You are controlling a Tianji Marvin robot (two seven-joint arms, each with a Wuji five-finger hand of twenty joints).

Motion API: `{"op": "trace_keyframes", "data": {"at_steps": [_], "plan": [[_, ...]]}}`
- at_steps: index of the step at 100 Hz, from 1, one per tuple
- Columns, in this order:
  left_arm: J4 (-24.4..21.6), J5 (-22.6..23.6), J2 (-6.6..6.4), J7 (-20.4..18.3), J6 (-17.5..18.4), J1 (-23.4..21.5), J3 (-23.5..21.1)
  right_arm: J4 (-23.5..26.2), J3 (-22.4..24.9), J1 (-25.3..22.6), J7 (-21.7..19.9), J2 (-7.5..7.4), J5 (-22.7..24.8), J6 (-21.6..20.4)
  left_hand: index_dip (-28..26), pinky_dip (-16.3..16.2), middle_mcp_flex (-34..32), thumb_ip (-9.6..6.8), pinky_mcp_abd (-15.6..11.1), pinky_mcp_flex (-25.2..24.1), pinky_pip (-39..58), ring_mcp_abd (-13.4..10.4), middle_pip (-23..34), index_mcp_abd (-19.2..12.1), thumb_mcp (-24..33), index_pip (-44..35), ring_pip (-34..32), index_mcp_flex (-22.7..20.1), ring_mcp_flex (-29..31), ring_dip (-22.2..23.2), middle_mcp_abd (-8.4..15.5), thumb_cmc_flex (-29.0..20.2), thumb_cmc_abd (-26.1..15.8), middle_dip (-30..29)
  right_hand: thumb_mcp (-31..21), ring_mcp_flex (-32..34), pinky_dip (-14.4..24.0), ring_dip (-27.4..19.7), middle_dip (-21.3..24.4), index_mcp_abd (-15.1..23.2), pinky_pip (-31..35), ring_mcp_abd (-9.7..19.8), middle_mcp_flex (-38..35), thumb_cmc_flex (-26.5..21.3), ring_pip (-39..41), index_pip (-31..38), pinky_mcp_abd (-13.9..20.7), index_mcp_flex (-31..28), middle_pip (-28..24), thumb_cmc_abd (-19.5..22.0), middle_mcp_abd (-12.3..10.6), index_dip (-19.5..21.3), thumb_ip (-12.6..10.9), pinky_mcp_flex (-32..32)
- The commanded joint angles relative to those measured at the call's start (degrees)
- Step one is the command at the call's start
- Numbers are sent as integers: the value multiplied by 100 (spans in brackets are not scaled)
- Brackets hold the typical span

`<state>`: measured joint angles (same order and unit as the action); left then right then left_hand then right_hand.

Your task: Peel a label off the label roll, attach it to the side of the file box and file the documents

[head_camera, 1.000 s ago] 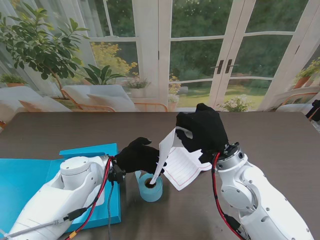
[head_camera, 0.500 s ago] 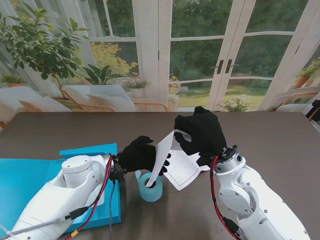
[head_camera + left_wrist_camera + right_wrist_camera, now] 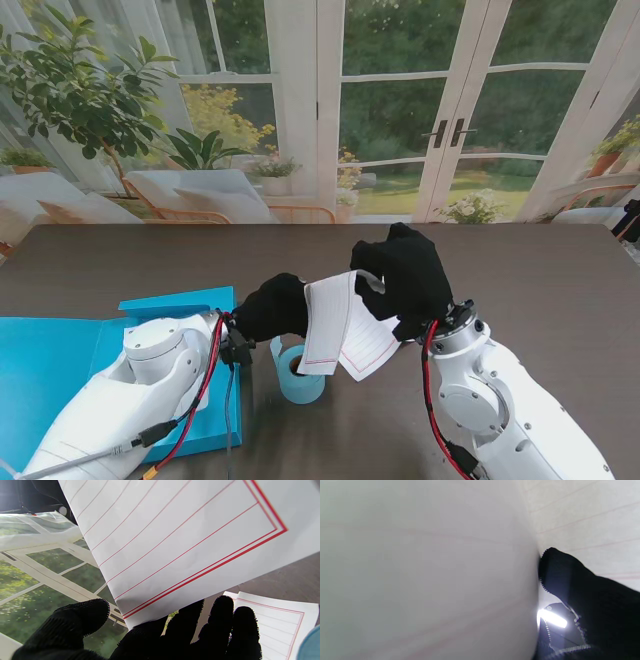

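Two gloved hands meet over the middle of our counter. Farthest left lies the blue file box, flat and open, well apart from the sheet we have to file in it. Our left hand sits just beyond the blue label roll, and its fingers are spread beneath the lower edge of the lifted document, touching it; whether the thumb pinches it we cannot tell. That document, white with red rules, hangs between the hands above the roll. To the right, our right hand holds the document's upper end, fingers closed on it, though the wrist view shows mostly blurred white paper. Under it a second ruled sheet lies on the counter.

We judge the risks as these: the loose sheet may curl and catch on our glove or on itself; pulling unevenly between two hands could crease or tear it; and the roll may tip if the sheet knocks it.
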<state>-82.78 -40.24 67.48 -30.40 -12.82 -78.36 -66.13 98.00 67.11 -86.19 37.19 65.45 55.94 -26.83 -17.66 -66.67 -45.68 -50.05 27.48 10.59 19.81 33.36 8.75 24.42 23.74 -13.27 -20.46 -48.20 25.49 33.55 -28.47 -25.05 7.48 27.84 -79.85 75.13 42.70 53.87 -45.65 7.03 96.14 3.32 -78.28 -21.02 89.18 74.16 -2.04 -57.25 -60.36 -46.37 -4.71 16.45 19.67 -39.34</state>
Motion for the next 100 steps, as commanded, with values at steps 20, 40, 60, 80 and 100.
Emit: {"op": "trace_keyframes", "data": {"at_steps": [20,40,60,80,100], "plan": [[-159,18,74,243,403,-204,-62,-134,19,-104,-6,54,-88,-48,-368,10,-602,-492,-99,217,91,-95,177,-407,135,-528,-121,-612,128,-20,372,-296,617,242,-682,72,5,-2,27,55,112,869,-474,82,85,257,137,184,-47,-136,126,-61,122,-2623],[-103,-63,105,283,638,-203,-45,-282,6,-113,37,73,-151,-186,-1011,-64,-944,-797,10,454,244,-116,363,-319,266,-1631,-398,-497,323,45,524,-488,1035,665,-644,69,-54,-59,66,146,-39,785,-470,133,-13,297,85,272,62,-65,107,-94,125,-2590],[106,-133,130,160,933,-108,24,-507,-14,-89,29,88,-232,-430,-1113,-247,-1330,-1245,68,550,1133,-182,795,-365,1304,-4163,-997,73,666,278,693,-622,1989,1473,-594,64,-158,-188,125,254,-305,591,-460,175,-194,346,-43,428,322,23,135,-130,168,-2528],[222,-11,143,253,1431,-43,153,-666,-44,-40,11,96,-277,-519,-1384,2023,-1841,-1861,131,456,5376,-368,1695,-496,1837,-6120,-2178,167,1564,702,1121,-1217,2809,2802,-540,60,-230,-298,122,346,-478,404,-419,185,-330,364,-178,548,501,86,180,-154,204,-2486],[270,116,145,384,1850,-21,271,-721,-65,-37,-6,102,-318,-540,-1556,2045,-2596,-2343,421,1621,6138,-487,2135,-403,1950,-6872,-3258,-1,2508,1044,1563,-1552,3161,3818,-525,57,-252,-342,88,366,-532,335,-359,182,-368,373,-261,578,533,107,218,-175,212,-2469]]}}
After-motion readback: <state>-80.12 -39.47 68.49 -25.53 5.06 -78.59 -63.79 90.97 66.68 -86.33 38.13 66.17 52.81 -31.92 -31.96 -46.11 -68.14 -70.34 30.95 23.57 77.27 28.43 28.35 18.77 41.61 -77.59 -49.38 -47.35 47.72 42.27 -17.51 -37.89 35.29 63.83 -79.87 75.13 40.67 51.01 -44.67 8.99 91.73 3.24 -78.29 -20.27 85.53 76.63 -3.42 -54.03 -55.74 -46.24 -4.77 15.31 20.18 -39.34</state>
